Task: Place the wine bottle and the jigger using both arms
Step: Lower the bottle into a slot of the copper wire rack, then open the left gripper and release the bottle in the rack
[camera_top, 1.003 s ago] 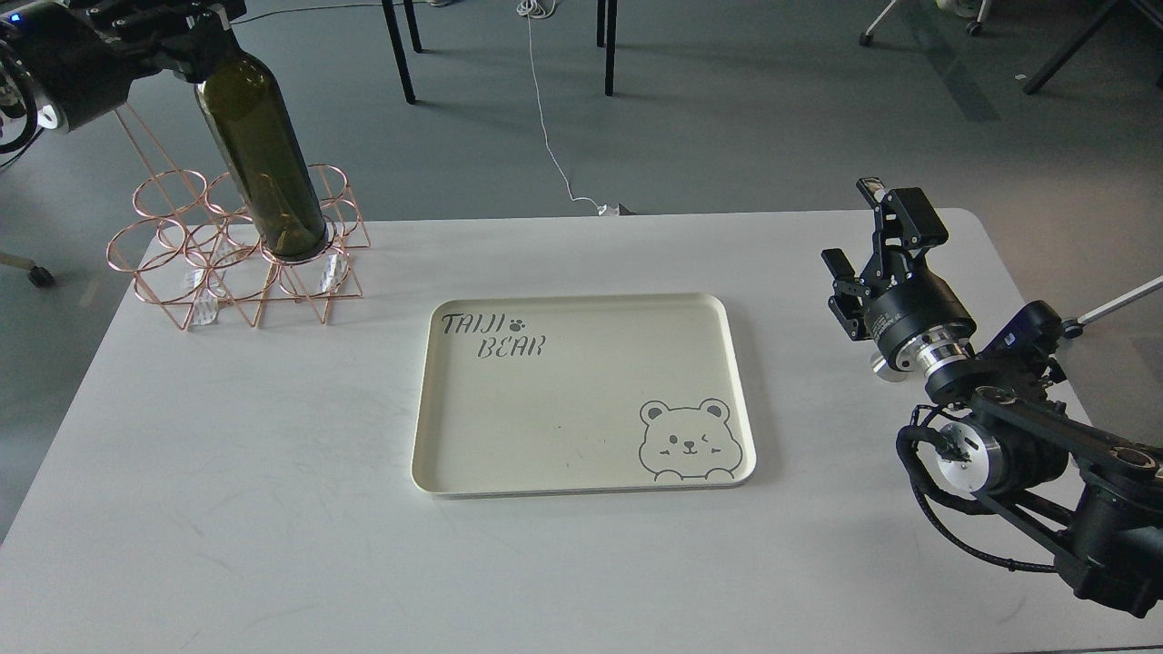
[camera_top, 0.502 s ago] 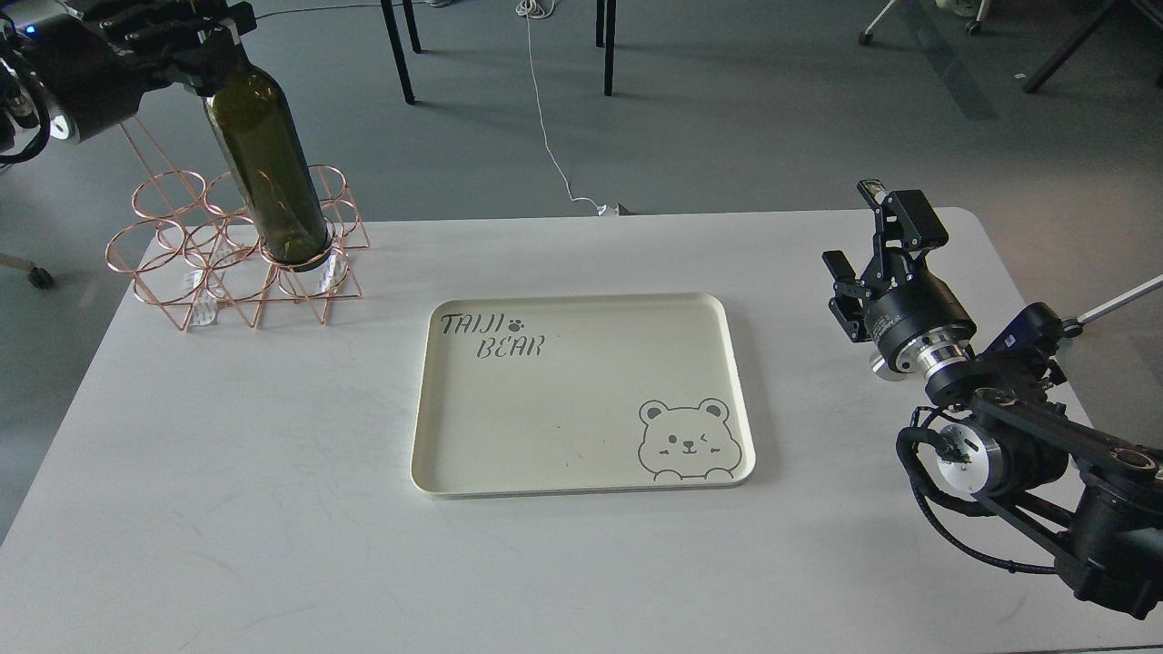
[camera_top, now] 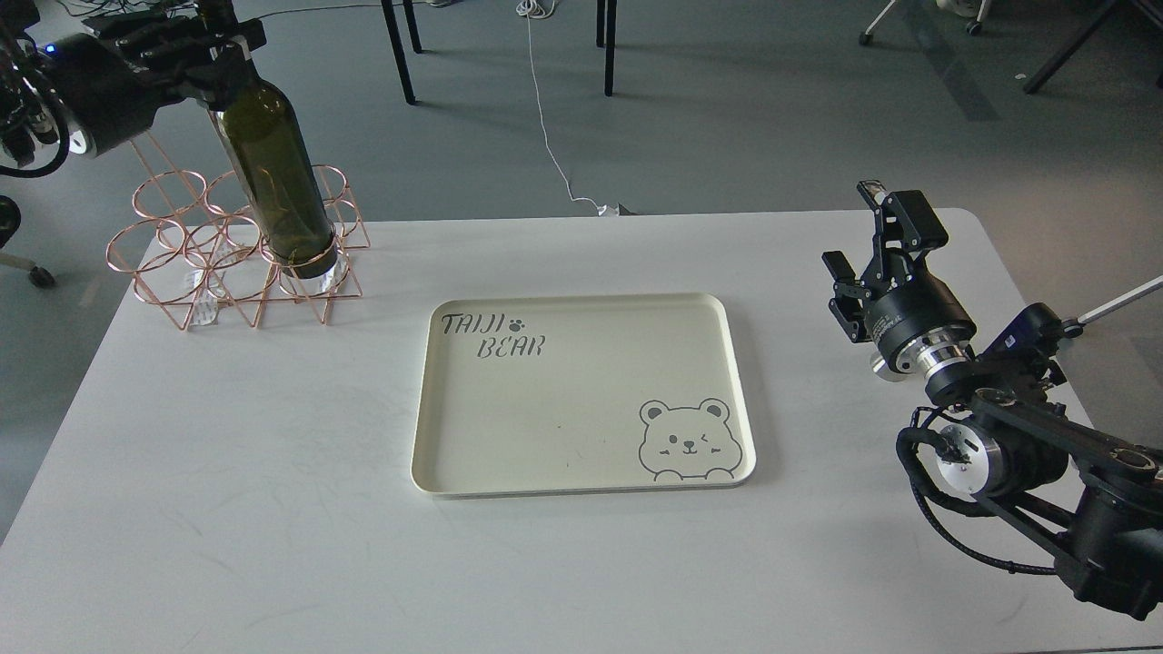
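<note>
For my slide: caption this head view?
Left gripper holds wine bottle in wire rack; right gripper open beside tray.

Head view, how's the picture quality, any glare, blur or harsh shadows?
Head view: sharp throughout, no motion blur; lighting soft and even. The tray casts only a faint shadow on the table; the wine bottle shows a mild sheen, no strong glare. The left end effector reads dark, with little detail.

Single head view looks forward and down over the table (camera_top: 273,509)
</note>
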Controlling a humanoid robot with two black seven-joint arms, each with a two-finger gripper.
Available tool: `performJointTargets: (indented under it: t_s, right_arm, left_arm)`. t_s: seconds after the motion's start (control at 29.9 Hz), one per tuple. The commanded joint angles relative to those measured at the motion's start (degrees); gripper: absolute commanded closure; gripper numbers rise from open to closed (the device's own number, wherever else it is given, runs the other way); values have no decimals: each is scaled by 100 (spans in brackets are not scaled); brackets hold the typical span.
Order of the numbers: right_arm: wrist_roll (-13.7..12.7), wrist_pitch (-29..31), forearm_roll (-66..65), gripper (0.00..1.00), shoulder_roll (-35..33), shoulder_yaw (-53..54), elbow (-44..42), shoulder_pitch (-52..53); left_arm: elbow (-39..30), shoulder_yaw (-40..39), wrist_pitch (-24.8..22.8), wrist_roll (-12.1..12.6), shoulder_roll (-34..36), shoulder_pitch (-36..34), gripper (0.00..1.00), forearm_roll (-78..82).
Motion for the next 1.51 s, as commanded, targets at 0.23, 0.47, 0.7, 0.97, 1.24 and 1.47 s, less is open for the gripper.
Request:
performJointTargets:
  t_s: [0.23,0.47,0.7,0.97,1.24,1.47]
  right_arm:
    - [0,6,0,1,0,8,0,-41]
    - [0,5,0,1,0,8,0,-50]
    - [0,6,0,1,8,8,0,-41]
    - [0,-3,0,1,8,8,0,-59]
    - [0,-3,0,1,8,-1,0,-67]
    - [0,-3,0,1,8,-1,0,-85]
  left_arm:
    - [132,70,17,3,-193,66,78,-16]
    - [308,79,246,3,-246,215,78,-16]
    - [334,79,255,3,-334,268,77,-16]
    - [343,79,255,3,-360,347,73,-16]
    - [343,79,255,3,-369,400,67,-16]
    - [343,79,264,3,-369,426,56,-16]
